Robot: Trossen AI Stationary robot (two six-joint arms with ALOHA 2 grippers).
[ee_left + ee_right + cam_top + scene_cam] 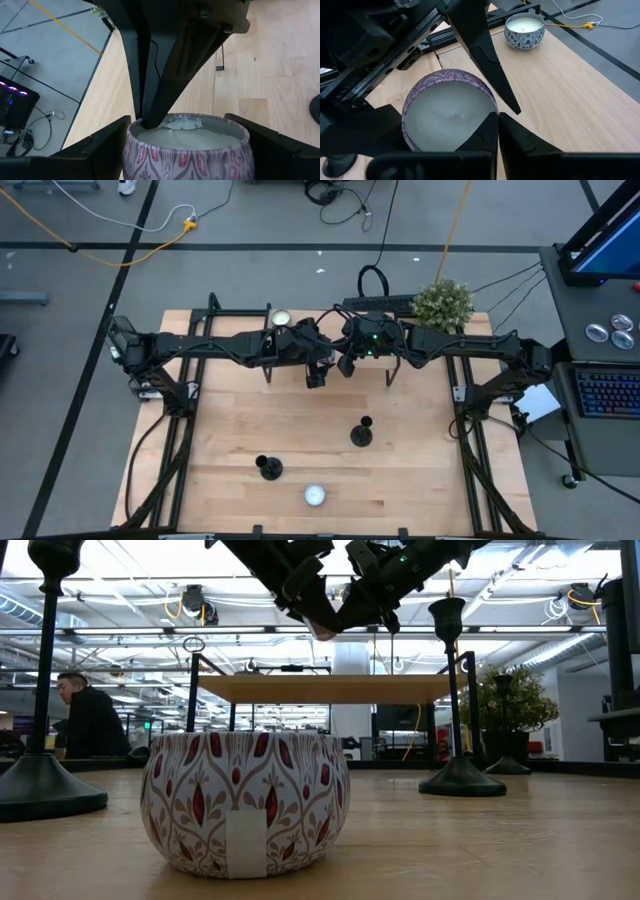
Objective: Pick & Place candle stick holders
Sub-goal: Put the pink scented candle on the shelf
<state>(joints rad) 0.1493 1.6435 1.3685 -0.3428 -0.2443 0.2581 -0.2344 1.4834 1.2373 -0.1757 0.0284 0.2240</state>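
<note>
Two black candle stick holders stand upright on their disc bases on the table [362, 432] [268, 468]. The low view shows a third holder [505, 725] farther back. No gripper touches them. My left gripper [318, 372] and right gripper [347, 363] meet high over the table's far middle. Both are shut on a purple patterned candle tin [190, 145] filled with white wax, which is held in the air. My left gripper holds the tin's round wall between its two fingers, one finger [107, 142] on each of two opposite sides. The tin is tilted with its open top toward my right gripper, clear of the table. My right gripper pinches the tin's rim [496, 111] at one spot, one finger [475, 142] inside over the wax and one outside. The fingers slant down at it from above. In the left wrist view they meet the rim on its far side [150, 121].
A white patterned candle tin [314, 496] stands near the table's near edge, and another tin [280, 317] stands at the far edge. A small potted plant [442, 302] is at the far right. A person [90, 720] sits in the room behind.
</note>
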